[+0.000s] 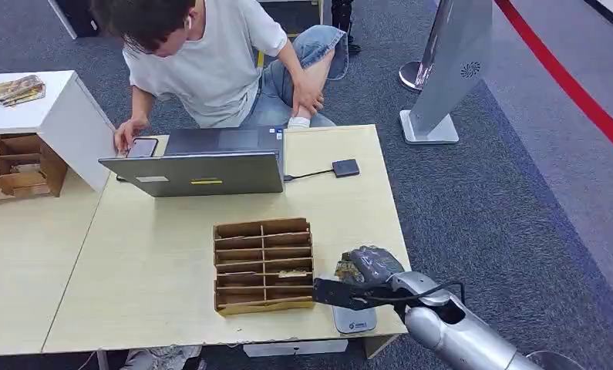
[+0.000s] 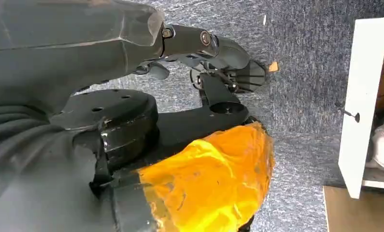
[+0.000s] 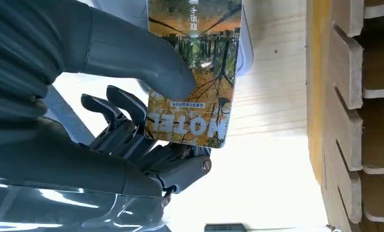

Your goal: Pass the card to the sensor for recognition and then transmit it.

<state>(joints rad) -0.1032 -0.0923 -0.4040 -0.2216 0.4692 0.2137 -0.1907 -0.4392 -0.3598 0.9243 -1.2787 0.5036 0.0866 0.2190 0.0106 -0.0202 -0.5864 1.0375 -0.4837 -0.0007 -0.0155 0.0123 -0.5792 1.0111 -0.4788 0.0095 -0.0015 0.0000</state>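
The right hand (image 3: 132,125) pinches the hotel card (image 3: 194,72) between thumb and fingers over the grey card reader (image 1: 355,317), at three o'clock of the cardboard organiser (image 1: 264,264); that shallow thumb-edge grip risks slipping.

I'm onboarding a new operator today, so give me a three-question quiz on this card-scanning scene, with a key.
1. True or false: the right hand holds a card printed with the word HOTEL.
2. Multiple choice: the wooden slotted card rack in front of the robot stands A) on the carpet, B) on the light wooden table, C) on the laptop.
3. Fill in: the small black device on the table is joined by a cable to the ____.

Key: 1 true; 2 B; 3 laptop.
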